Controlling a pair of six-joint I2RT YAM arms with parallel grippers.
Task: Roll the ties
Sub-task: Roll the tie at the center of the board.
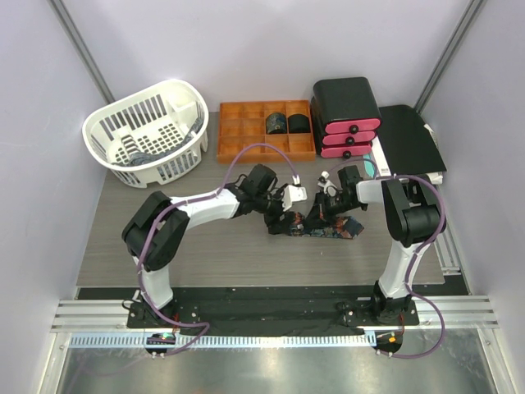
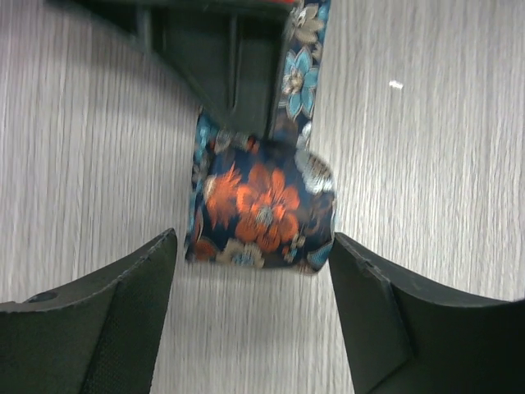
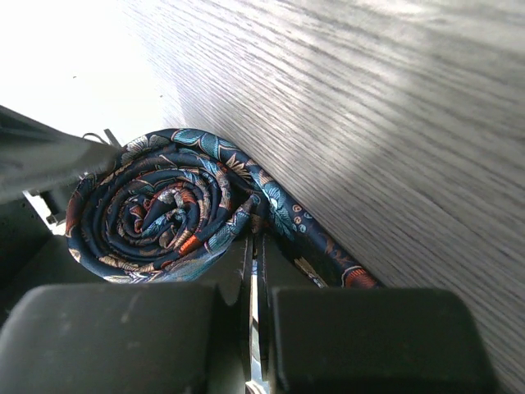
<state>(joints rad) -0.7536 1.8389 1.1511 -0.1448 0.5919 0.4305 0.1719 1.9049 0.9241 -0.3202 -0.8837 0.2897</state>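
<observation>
Grey wood-grain worktop (image 1: 188,258), both arms reaching to its middle. Back left: white slatted basket (image 1: 168,168) with dark fabric (image 1: 135,152) in it. Back right: black drawer unit (image 1: 344,103) with three pink drawer fronts, and a flat black box (image 1: 406,139) just beside it on the right. Between basket and drawers: orange compartment tray (image 1: 246,131), with two rolled ties (image 1: 276,123) side by side in its upper right cells.

Loose tie (image 1: 328,228) lies mid-worktop between the two tools. It is dark navy with an orange and blue floral print. One end is wound into a tight roll (image 3: 156,222) and the unrolled tail runs flat along the wood.

Left tool (image 2: 253,254): jaws wide, one finger (image 2: 98,328) on each side of the roll, close to it, nothing gripped. It blocks most of the roll in the overhead view.

Right tool (image 3: 255,263): jaws closed together, sitting low right at the roll, over the tail. It may be pressing the tail down, but the fingers hide the contact. Seen from the left wrist, its dark body covers the far part of the tail.
</observation>
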